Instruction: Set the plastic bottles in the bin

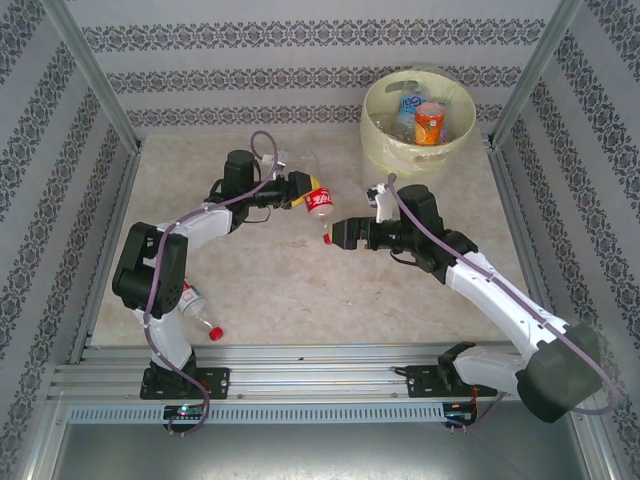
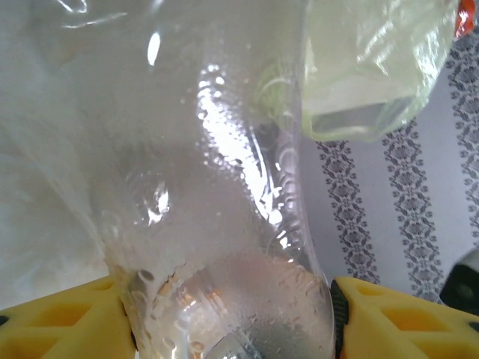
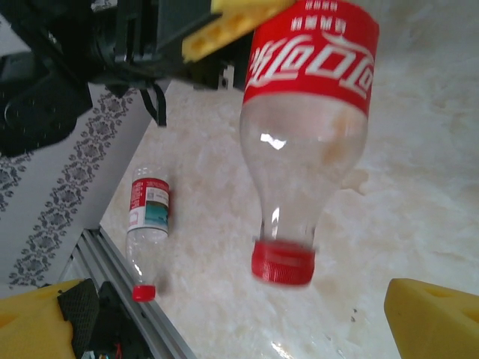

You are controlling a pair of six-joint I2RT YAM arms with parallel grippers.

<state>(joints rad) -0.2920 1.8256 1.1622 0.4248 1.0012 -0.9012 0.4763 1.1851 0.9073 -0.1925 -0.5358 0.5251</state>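
step: likely a mid-air handover | left claw [image 1: 300, 190] clamps red-label bottle [image 1: 320, 203] by its middle, above the table [image 1: 300, 290] | right claw [image 1: 342, 235] wide open, empty (cap [image 1: 326, 239] just short of it) | next: close on that end, carry to bin [image 1: 385, 150] at back right

Bare tabletop [image 1: 320, 150] before the bin [image 1: 400, 157]
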